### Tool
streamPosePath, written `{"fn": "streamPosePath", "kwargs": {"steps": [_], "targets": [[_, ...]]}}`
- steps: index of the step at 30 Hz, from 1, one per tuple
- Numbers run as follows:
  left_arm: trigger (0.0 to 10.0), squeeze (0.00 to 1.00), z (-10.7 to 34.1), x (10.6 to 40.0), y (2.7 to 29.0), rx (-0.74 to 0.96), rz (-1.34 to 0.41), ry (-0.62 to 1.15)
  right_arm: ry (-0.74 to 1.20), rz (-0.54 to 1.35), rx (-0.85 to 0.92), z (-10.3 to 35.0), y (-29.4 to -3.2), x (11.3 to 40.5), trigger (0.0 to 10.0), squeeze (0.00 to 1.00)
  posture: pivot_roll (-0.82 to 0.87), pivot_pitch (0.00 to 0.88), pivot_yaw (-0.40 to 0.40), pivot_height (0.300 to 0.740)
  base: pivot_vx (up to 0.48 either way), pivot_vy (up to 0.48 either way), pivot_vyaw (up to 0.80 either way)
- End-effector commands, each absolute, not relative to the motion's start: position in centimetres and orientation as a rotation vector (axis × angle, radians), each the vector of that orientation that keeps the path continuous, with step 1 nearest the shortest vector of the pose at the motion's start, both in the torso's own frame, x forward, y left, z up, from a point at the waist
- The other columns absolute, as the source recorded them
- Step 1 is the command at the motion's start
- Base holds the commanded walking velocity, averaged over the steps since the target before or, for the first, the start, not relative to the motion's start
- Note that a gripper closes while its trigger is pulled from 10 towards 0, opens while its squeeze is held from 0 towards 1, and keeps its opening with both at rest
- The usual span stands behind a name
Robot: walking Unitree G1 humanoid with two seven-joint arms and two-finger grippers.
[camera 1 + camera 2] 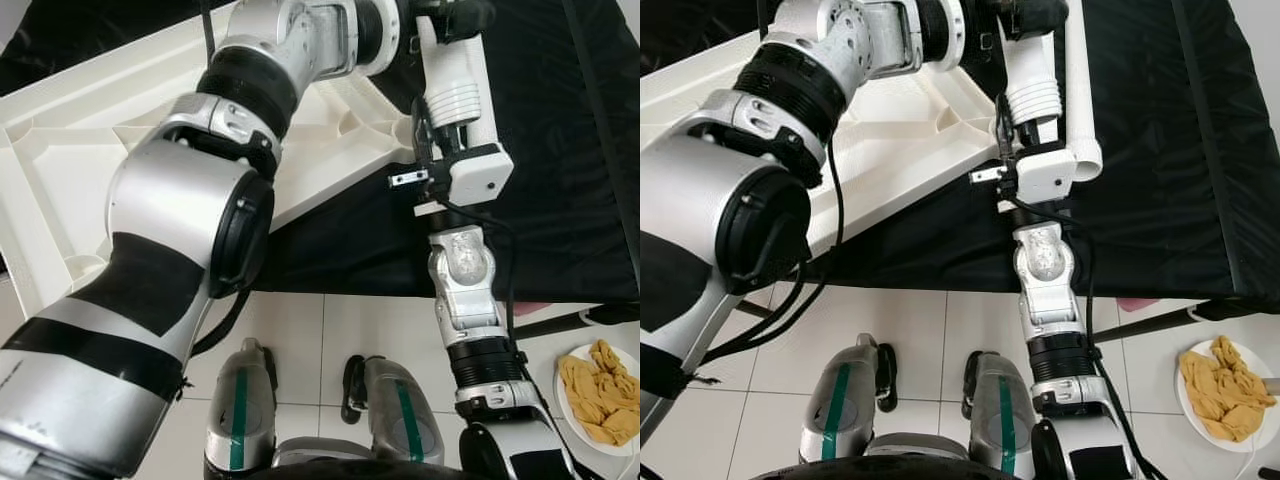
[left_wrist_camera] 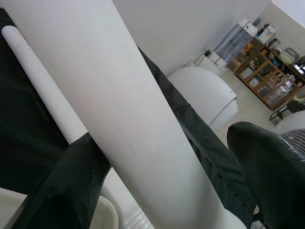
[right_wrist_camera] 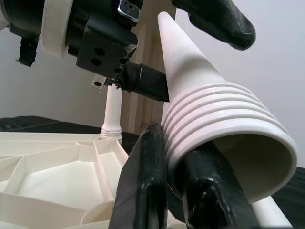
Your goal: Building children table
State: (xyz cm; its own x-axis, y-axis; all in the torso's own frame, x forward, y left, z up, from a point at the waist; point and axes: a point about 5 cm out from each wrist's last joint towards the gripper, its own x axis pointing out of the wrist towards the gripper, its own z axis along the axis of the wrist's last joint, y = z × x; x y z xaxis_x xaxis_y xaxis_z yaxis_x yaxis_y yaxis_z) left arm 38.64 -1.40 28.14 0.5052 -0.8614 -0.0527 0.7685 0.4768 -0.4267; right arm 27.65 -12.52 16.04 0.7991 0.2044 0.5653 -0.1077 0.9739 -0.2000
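Gripping a white table leg [image 3: 190, 90] by its ribbed end, the right gripper [image 3: 178, 191] has its jaws clamped on it. The left gripper [image 2: 167, 181] is open around the same leg higher up, beside the upturned tabletop [image 1: 330, 150]; its fingertips are cut off.

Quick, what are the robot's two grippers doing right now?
Left gripper: open around the white table leg.
Right gripper: shut on the same table leg, at its ribbed threaded end.
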Motion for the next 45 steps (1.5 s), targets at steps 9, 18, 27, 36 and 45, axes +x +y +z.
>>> {"fn": "streamPosePath", "kwargs": {"steps": [9, 18, 27, 36, 45], "targets": [[10.0, 0.00, 30.4, 38.7, -1.6, -0.399, -1.008, 0.228, -0.631, 0.182, -0.182, 15.8, -12.3, 27.1, 10.0, 0.00, -0.02, 0.006, 0.053, 0.740, 0.000, 0.000, 0.00], [10.0, 0.00, 31.8, 39.1, -1.1, -0.434, -0.944, 0.219, -0.676, 0.229, -0.245, 15.8, -11.7, 26.4, 10.0, 0.00, -0.02, 0.018, 0.057, 0.740, 0.000, 0.000, 0.00], [0.0, 0.00, 33.1, 39.6, 0.0, -0.482, -0.877, 0.205, -0.678, 0.238, -0.270, 15.5, -11.6, 25.9, 10.0, 0.00, -0.01, 0.037, 0.061, 0.740, 0.000, 0.000, 0.00], [0.0, 0.00, 33.6, 39.6, 0.2, -0.497, -0.901, 0.193, -0.682, 0.227, -0.288, 15.5, -11.8, 26.0, 10.0, 0.00, -0.01, 0.044, 0.061, 0.740, 0.000, 0.000, 0.00], [0.0, 0.00, 34.3, 39.4, 0.0, -0.504, -0.918, 0.187, -0.674, 0.215, -0.273, 15.4, -12.0, 26.1, 10.0, 1.00, 0.00, 0.053, 0.058, 0.740, 0.000, 0.000, 0.00]]}}
